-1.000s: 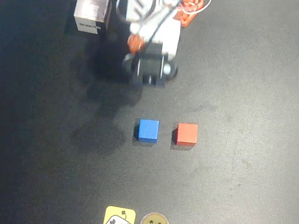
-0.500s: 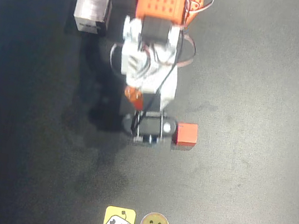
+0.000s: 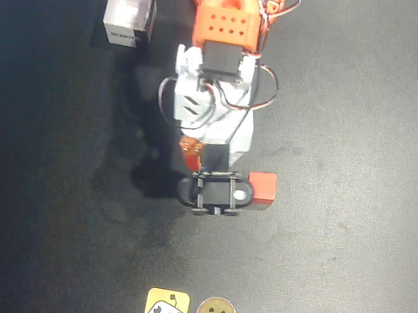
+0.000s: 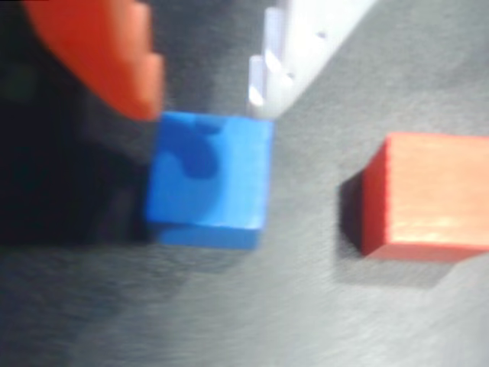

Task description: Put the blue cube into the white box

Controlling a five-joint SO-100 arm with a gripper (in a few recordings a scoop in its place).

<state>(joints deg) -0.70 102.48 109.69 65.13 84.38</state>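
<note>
In the wrist view, the blue cube (image 4: 208, 177) rests on the black table (image 4: 306, 306), directly below the two fingers of the claw (image 4: 202, 99). The orange finger (image 4: 107, 53) stands above the cube's upper left corner, and the white finger (image 4: 294, 53) stands above its upper right corner. The fingers are spread about as wide as the cube and are not closed on it; the cube's sides below the fingertips are free. The red cube (image 4: 428, 195) sits to the right, apart from the blue cube.

In the overhead view, the arm (image 3: 218, 71) extends down the table and covers the blue cube. The red cube (image 3: 262, 186) lies just beside the claw's right side. The white box (image 3: 128, 12) stands at upper left, well apart from the claw.
</note>
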